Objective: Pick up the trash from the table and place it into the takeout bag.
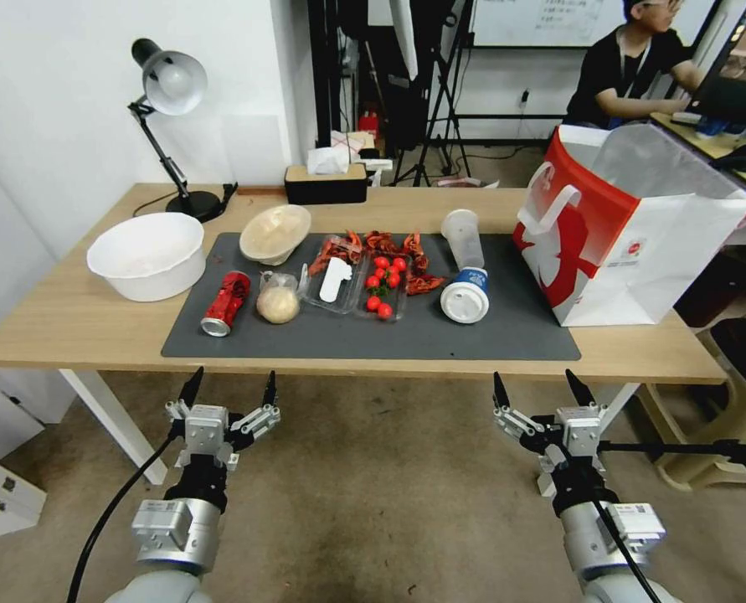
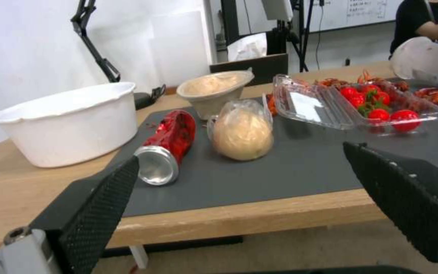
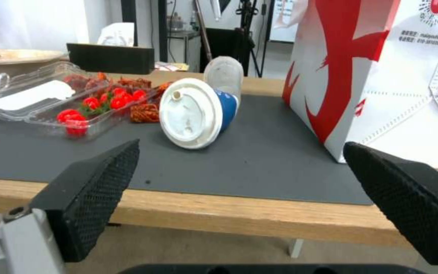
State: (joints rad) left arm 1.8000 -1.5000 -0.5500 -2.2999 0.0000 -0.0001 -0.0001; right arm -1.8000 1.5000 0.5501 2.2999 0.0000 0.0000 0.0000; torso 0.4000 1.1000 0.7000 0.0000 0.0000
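Both grippers, left (image 1: 229, 387) and right (image 1: 539, 386), wide open, empty; the light, slippery cup (image 1: 465, 266) suits a mid-body grasp.

Light-wood table (image 1: 71, 322), grey mat (image 1: 473, 339), white bowl (image 1: 146, 255), takeout bag (image 1: 640, 243), lamp (image 1: 172, 92)

One can (image 1: 225, 302), two cups (image 1: 465, 266), one bun bag (image 1: 278, 299), two bowls (image 1: 275, 233), one takeout bag (image 1: 632, 234).

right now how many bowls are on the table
2. A white bowl stands on the bare table at the robot's left; a shallow beige bowl sits tilted at the mat's far left corner.
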